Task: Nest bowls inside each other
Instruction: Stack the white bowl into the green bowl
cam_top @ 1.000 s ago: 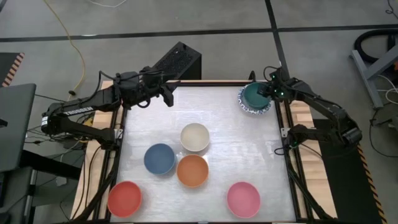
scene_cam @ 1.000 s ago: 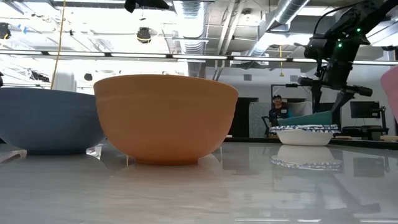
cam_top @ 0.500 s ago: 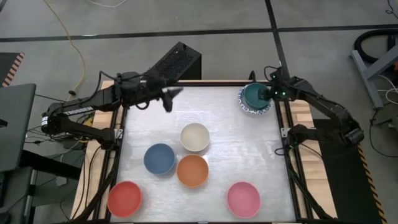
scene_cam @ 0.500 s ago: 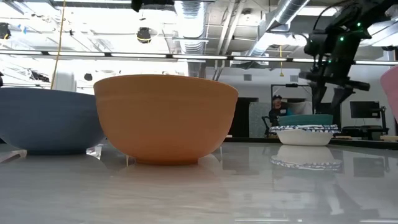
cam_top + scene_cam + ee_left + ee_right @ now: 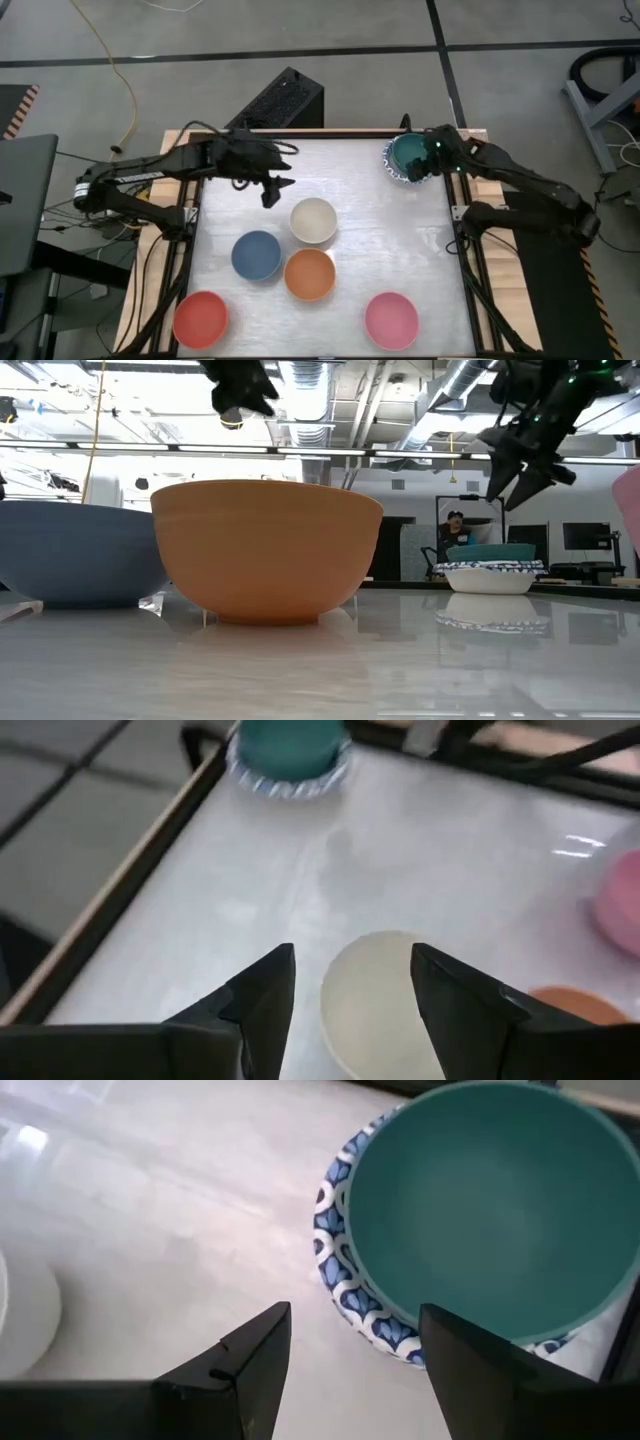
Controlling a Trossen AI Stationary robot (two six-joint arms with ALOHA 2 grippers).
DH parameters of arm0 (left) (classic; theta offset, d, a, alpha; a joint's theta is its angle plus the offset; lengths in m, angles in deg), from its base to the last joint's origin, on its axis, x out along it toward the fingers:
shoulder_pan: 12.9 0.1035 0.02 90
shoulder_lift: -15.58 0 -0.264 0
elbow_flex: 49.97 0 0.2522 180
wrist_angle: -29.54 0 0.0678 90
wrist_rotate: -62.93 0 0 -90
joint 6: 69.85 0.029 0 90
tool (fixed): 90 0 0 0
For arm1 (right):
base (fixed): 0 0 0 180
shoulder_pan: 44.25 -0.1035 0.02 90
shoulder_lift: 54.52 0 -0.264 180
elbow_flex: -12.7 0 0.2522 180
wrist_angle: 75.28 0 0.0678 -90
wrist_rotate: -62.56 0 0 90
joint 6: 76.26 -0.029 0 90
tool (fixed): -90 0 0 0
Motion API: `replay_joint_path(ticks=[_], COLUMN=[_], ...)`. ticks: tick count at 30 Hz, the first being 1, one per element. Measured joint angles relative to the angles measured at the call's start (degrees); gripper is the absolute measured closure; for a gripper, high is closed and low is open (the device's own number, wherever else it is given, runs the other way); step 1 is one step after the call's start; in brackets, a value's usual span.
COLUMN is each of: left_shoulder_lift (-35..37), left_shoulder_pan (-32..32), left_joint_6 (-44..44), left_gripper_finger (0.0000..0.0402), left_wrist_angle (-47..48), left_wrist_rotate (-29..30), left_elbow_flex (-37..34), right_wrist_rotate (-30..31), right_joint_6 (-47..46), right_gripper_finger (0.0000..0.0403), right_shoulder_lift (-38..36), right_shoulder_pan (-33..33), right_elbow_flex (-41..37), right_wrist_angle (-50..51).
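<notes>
Both jaws stand apart, empty: our left gripper (image 5: 272, 190) above the cream bowl (image 5: 313, 220), right gripper (image 5: 428, 158) at the teal bowl (image 5: 408, 154), upper right.

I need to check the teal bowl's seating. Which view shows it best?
The right wrist view: the teal bowl is large there, nested in a patterned bowl. High view shows it small; low view only its rim; left wrist, distant.

- I count six plain bowls: one teal bowl (image 5: 409, 153), one cream bowl (image 5: 313, 220), one blue bowl (image 5: 256, 254), one orange bowl (image 5: 309, 274), one red bowl (image 5: 200, 319), one pink bowl (image 5: 390, 320).
- One blue-patterned white dish (image 5: 352, 1302) shows under the teal; any more beneath it I can't tell.
- Two claws: left claw (image 5: 275, 186), right claw (image 5: 432, 150).
</notes>
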Motion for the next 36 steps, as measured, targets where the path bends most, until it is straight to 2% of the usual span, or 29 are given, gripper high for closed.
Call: replay_joint_path(ticks=[2,5,10,24,29,32,36], left_shoulder_lift=[-2.3,-5.9,-11.5,-25.2,-28.8,-30.0,-30.7], left_shoulder_pan=[0.0,0.0,0.0,0.2,0.2,0.2,0.2], left_joint_6=[-2.9,-6.4,-6.8,0.1,1.3,2.0,3.5], left_gripper_finger=[0.0212,0.0212,0.0212,0.0212,0.0212,0.0213,0.0245], left_wrist_angle=[0.4,1.0,1.1,2.0,2.0,2.3,3.2], left_wrist_rotate=[2.1,2.2,-3.1,-3.7,0.6,0.6,-0.8], left_elbow_flex=[0.0,0.0,0.0,0.0,0.0,0.0,0.0], right_wrist_rotate=[1.8,3.1,3.3,3.5,3.5,3.5,3.5], right_joint_6=[-1.4,-2.8,-3.2,-4.6,-5.1,-5.3,-6.0], right_gripper_finger=[0.0163,0.0163,0.0163,0.0163,0.0163,0.0163,0.0163], right_shoulder_lift=[-0.8,-1.5,-1.5,-1.4,-1.4,-1.4,-1.4], right_shoulder_pan=[-1.9,-4.2,-6.8,-9.9,-10.6,-11.3,-12.3], right_elbow_flex=[0.0,0.0,0.0,0.0,0.0,0.0,-0.1], right_wrist_angle=[0.0,0.1,0.4,0.8,0.8,0.8,0.7])
